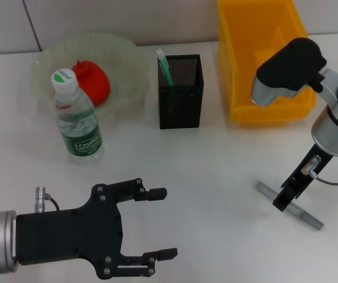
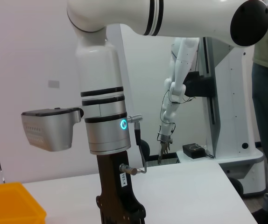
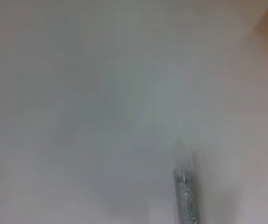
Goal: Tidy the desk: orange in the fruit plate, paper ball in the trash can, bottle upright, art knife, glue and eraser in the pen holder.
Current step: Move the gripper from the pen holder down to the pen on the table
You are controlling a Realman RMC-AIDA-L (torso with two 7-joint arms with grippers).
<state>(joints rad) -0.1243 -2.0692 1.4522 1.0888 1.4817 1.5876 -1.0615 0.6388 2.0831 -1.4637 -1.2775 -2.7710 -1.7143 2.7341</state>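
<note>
We see the art knife [image 1: 289, 205], a slim grey bar, flat on the white table [image 1: 216, 165] in front of the trash can [image 1: 263, 59], with the right gripper [image 1: 288, 197] down on its middle; whether those fingers have closed on it we cannot tell. To the left stands the pen holder [image 1: 181, 91], then the upright bottle [image 1: 78, 118] and the orange [image 1: 92, 81] in the fruit plate [image 1: 128, 65]. Our left gripper [image 1: 160, 224] hovers wide open and empty near the front edge.
</note>
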